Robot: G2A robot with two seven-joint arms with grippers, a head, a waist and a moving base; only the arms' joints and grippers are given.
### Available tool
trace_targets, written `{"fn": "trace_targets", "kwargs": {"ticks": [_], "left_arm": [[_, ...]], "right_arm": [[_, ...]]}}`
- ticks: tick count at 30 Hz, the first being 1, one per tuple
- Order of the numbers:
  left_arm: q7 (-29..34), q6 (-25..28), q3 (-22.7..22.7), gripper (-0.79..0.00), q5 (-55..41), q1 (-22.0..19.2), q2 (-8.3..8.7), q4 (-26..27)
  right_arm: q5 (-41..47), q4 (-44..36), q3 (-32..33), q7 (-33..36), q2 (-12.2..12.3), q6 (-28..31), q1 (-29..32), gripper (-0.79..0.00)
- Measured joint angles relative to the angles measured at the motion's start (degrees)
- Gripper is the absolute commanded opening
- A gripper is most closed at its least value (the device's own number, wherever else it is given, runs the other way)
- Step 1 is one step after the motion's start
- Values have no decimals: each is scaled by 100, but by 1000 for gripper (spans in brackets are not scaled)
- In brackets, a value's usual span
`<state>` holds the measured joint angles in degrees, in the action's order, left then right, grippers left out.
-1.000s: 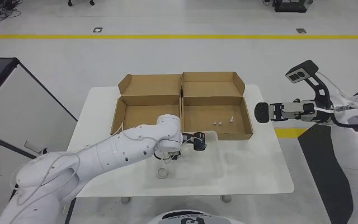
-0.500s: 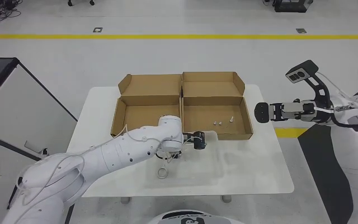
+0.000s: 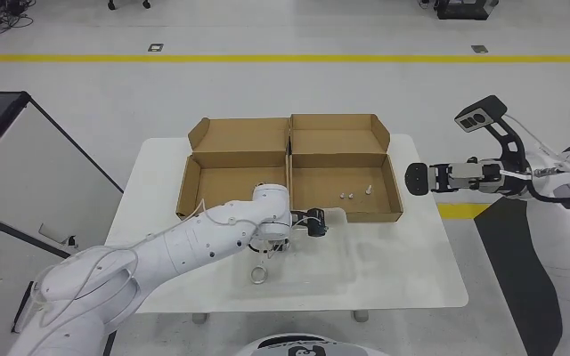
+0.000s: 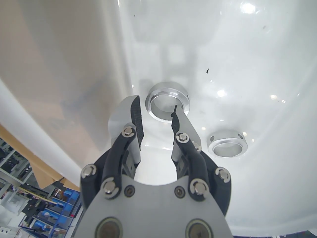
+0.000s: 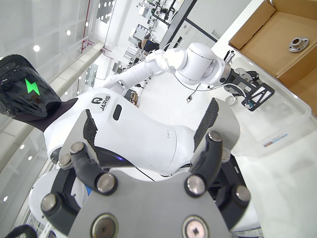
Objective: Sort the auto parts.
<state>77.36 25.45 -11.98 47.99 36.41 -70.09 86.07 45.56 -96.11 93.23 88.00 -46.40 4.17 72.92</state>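
**Entry: ring** (image 4: 162, 90). Metal, lying flat on floor of clear tray (image 4: 235, 58), just ahead of L gripper (image 4: 155, 112).
- One pad (image 4: 174, 122) overlapping ring's near rim in wrist view. Touching or just above: cannot tell.
- 2nd ring (image 4: 227, 147): same tray, near, not touching.

**L gripper:** fingers spread, nothing held.

**Step, as judged:** pick-up of ring, not yet gripped.

**To do well:**
- Line up w/ one pad inside the bore, other outside the rim.
- Lower till pads nearly at tray floor.
- Close only once level & square. Slick plastic, so prob. skid or tip if pinched off-centre.
- Keep outer finger off 2nd ring.
- Lift straight up, clear of tray wall.

**Beyond:**
- L box (image 3: 233, 185) & R box (image 3: 343, 206) side by side on table (image 3: 401, 267).
- Three small parts (image 3: 354, 191) in R box.

**R gripper** (image 5: 151, 117): spread, empty, off table's edge, well apart from tray.
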Motion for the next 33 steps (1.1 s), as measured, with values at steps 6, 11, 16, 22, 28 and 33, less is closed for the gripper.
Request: {"fn": "trace_targets", "kwargs": {"ticks": [6, 11, 16, 22, 28, 33], "left_arm": [[-95, 196, -106, -483, -251, 44, -24, 16], [-104, 253, -69, -471, -463, 31, 1, 48], [-113, 260, 9, -449, -763, -60, 39, 78], [-92, 239, 168, -419, -1065, -228, 90, 104], [-156, 257, 127, -453, -1308, -275, 121, -108], [-292, 312, 89, -465, -1243, -218, 94, -332]], "right_arm": [[0, 0, 0, 0, 0, 0, 0, 0], [0, 0, 0, 0, 0, 0, 0, 0], [0, 0, 0, 0, 0, 0, 0, 0], [0, 0, 0, 0, 0, 0, 0, 0], [0, 0, 0, 0, 0, 0, 0, 0], [0, 0, 0, 0, 0, 0, 0, 0]]}}
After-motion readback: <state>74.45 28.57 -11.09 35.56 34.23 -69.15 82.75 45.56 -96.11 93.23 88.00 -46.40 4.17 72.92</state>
